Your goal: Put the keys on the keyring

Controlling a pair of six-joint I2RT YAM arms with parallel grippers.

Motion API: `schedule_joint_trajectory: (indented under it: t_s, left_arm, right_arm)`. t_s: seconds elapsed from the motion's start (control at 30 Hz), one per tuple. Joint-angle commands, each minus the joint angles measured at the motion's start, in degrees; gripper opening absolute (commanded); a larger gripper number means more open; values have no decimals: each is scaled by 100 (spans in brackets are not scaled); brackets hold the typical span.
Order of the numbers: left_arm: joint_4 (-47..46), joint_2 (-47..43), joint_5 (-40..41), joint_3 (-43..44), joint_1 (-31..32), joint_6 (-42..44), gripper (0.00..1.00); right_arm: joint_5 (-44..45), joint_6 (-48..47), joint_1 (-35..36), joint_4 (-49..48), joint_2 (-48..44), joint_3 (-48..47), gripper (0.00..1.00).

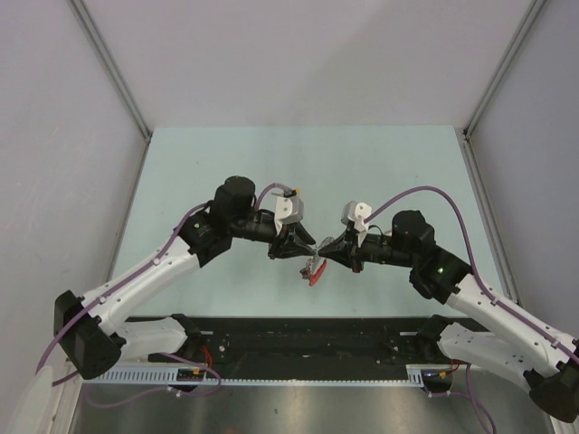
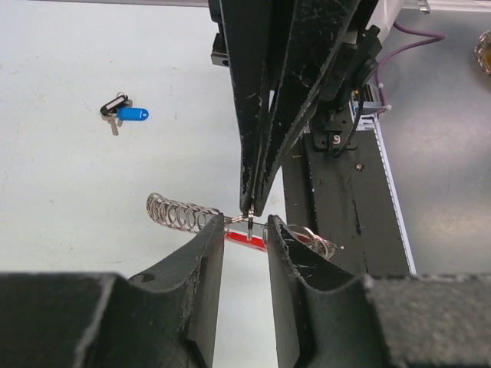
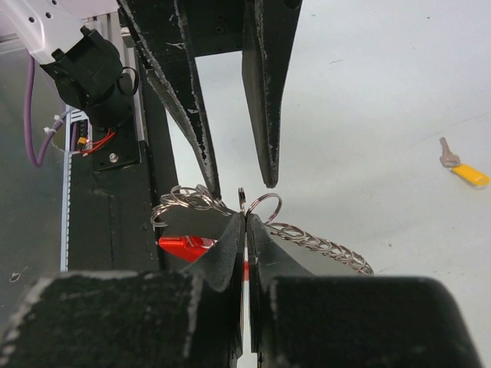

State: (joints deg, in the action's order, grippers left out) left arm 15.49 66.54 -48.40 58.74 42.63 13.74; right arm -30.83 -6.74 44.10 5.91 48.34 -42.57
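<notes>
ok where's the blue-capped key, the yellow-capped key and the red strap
blue-capped key (image 2: 133, 114), left wrist view, on its blue plastic cap
yellow-capped key (image 3: 469, 175), right wrist view, on its yellow cap
red strap (image 3: 182, 244), right wrist view, on its visible red end

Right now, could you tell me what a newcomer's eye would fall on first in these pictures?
The two black hands meet tip to tip over the middle of the pale green table. The right hand is shut on the silver metal keyring with chain and red strap, and the left hand stands open, its tips close by the ring. Apart from them on the table lie a blue-capped silver key and a yellow-capped silver key.
</notes>
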Motion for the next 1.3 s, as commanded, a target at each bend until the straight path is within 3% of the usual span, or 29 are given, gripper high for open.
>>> schedule_joint_trajectory:
  t_s: [0.0, 0.5, 0.7, 1.27]
  left_arm:
    - [-204, 60, -82, 94, 35, -108, 31]
    - [306, 157, 24, 120, 123, 147, 22]
    - [447, 96, 226, 103, 123, 226, 26]
    - [121, 219, 85, 94, 219, 50, 22]
  right_arm:
    - [77, -117, 81, -169, -9, -287, 0]
    - [200, -117, 108, -178, -17, -287, 0]
    - [262, -99, 108, -169, -52, -287, 0]
    - [235, -126, 213, -160, -17, -279, 0]
